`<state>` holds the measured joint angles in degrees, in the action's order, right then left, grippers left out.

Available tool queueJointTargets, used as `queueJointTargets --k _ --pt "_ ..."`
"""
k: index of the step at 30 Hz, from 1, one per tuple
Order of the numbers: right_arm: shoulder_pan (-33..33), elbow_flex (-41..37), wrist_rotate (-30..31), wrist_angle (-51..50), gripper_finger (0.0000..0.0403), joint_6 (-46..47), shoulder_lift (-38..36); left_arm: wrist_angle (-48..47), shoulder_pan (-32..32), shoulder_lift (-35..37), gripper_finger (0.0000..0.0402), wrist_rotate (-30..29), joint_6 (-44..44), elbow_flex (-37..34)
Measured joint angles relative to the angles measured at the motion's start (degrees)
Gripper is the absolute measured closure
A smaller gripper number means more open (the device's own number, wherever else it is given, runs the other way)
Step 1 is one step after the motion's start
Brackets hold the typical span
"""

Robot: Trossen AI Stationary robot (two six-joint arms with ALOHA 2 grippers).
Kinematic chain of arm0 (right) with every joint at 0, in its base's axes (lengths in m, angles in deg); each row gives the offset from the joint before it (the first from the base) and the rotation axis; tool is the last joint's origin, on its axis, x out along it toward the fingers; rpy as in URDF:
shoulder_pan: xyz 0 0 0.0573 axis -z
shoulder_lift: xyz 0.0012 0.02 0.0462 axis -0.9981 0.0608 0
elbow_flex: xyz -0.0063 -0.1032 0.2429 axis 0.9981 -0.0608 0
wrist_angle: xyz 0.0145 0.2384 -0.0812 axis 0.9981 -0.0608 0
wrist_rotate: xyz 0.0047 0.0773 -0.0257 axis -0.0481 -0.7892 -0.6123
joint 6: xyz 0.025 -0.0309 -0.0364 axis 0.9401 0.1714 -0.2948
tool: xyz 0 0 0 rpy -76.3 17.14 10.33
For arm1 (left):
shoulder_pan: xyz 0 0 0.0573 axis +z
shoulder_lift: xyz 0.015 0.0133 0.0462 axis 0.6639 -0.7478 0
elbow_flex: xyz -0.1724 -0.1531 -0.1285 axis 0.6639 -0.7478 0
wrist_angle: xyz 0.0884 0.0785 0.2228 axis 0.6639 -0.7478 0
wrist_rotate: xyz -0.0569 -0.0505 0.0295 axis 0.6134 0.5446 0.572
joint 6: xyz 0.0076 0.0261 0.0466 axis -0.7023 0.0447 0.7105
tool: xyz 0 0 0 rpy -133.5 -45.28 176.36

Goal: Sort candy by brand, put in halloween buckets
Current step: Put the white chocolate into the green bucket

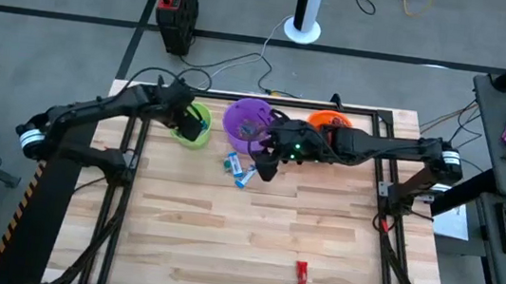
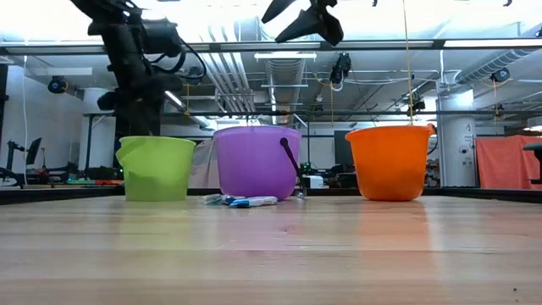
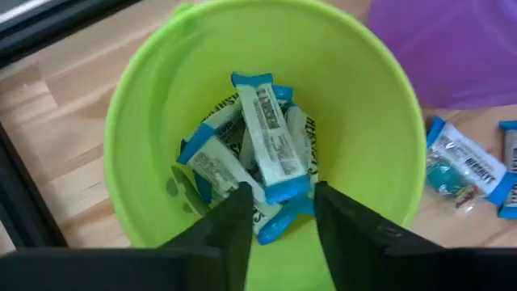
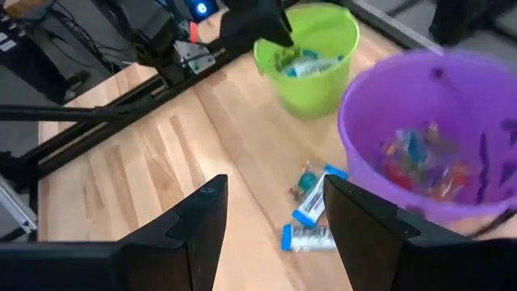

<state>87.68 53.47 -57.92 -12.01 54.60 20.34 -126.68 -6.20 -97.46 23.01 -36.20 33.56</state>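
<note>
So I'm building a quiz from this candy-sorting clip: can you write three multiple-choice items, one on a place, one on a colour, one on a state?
1. Where is the left hand?
A. over the green bucket
B. over the orange bucket
C. at the table's near edge

2. What colour are the wrappers in the green bucket?
A. red
B. blue-and-white
C. gold

3. The right hand is:
A. shut on a candy
B. open, empty
C. inside the purple bucket

Key: 1 A, the high view shows it there. 2 B, the left wrist view shows them. 3 B, its fingers stand apart above the table.
</note>
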Motion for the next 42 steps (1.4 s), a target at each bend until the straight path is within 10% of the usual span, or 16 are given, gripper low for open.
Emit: queueJointTargets --k 10,29,42 --pt "-1.57 0.02 -3.64 -1.65 0.0224 14.62 11.99 -0.43 -3.39 4.77 0.0204 0.07 -0.2 2.86" --pt "-0.9 26.39 5.38 -23.07 0.0255 10.67 43.58 0.21 -14.47 20.4 0.0201 -0.09 -1.11 19.84" --pt "-4.84 27.98 1.75 -32.82 0.0276 6.51 45.1 0.56 -14.47 22.84 0.0201 -0.08 -2.11 17.42"
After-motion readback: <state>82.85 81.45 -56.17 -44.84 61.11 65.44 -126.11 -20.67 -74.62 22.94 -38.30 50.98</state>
